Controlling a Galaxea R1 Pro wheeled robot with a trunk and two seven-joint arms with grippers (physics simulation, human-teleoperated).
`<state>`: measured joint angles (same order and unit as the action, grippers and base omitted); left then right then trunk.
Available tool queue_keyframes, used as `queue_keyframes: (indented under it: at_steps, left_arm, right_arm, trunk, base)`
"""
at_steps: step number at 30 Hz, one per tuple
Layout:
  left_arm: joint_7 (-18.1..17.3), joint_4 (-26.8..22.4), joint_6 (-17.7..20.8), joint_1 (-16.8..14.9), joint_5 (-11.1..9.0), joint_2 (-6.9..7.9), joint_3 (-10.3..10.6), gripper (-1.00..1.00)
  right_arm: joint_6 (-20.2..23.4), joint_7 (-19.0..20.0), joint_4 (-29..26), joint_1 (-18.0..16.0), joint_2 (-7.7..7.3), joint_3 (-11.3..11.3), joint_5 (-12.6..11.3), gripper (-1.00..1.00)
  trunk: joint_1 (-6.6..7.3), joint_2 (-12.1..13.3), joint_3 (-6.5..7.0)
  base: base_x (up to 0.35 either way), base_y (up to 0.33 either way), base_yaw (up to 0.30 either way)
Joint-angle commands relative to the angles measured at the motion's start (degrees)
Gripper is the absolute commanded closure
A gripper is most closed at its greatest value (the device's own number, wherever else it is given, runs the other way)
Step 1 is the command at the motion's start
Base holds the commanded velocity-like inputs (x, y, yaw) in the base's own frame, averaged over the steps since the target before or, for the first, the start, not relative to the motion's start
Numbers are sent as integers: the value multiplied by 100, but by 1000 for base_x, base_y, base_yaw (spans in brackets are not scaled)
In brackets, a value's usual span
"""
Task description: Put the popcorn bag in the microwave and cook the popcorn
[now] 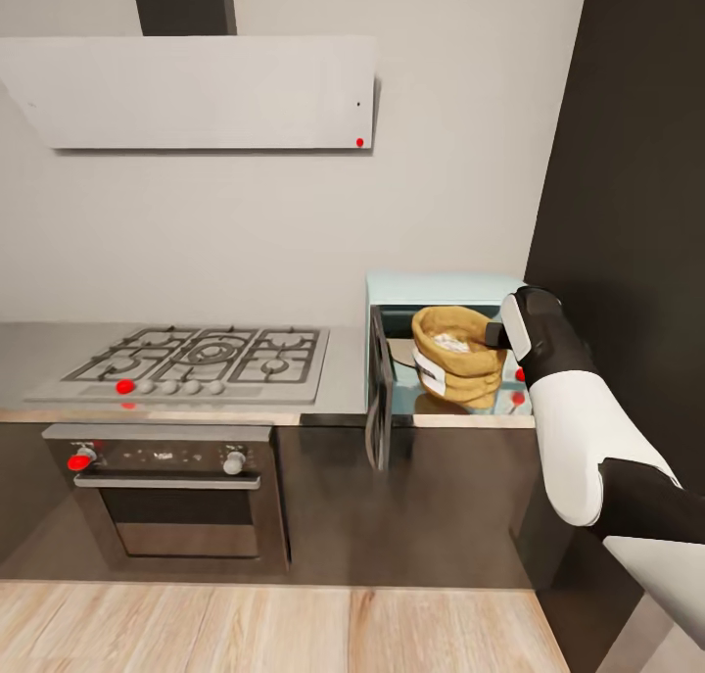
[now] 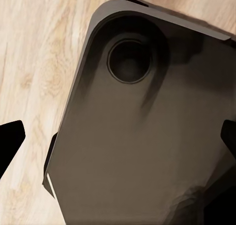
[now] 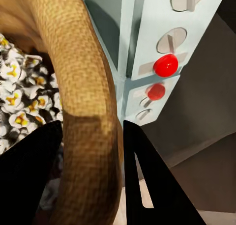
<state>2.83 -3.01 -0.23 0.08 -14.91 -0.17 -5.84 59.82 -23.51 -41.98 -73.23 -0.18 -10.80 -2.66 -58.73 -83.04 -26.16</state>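
Kitchen scene: a robot arm holds a popcorn bag in front of an open mint-blue microwave.

Pale grey walls and dark cabinets surround a grey metal table (image 1: pixel 343 384) carrying a silver gas hob (image 1: pixel 191 360), with a dark oven (image 1: pixel 171 492) below and light wood flooring (image 1: pixel 274 629) in front. At the table's right end stands the microwave (image 1: pixel 441 291), its door (image 1: pixel 379 389) swung open. The tan popcorn bag (image 1: pixel 455 355) is held just in front of the cavity, mouth up, with white popped popcorn (image 3: pixel 19 104) showing in it. The right end effector (image 3: pixel 91 176) is clenched around the bag's rolled rim, one black finger on each side, beside the microwave's white knobs and red dot (image 3: pixel 165 65). The left end effector's (image 2: pixel 118 136) black fingertips (image 2: pixel 9 141) hang spread wide over the robot's dark base.
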Motion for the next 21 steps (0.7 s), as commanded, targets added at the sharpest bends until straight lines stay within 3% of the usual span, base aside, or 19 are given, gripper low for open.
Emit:
queue_keyframes:
  at_steps: [1,8,14,21]
  left_arm:
    - [7,-3,-3,0,-4,-4,-42,-100]
    - [6,2,-3,0,-2,0,-40,-100]
    - [7,2,3,0,1,-9,-39,-100]
    - [7,2,6,0,-3,-1,-38,-100]
  right_arm:
    - [18,-27,-258,-5,0,-1,-41,100]
    - [18,-25,-250,-6,5,-1,-70,100]
    - [18,-24,-244,-7,6,-1,-72,100]
    - [18,-22,-207,-3,17,-1,-79,100]
  trunk:
    - [0,-3,-5]
    - [0,-3,-5]
    - [0,-3,-5]
    - [0,-3,-5]
  base:
    - [147,0,0]
    - [273,0,0]
    - [71,0,0]
    - [307,0,0]
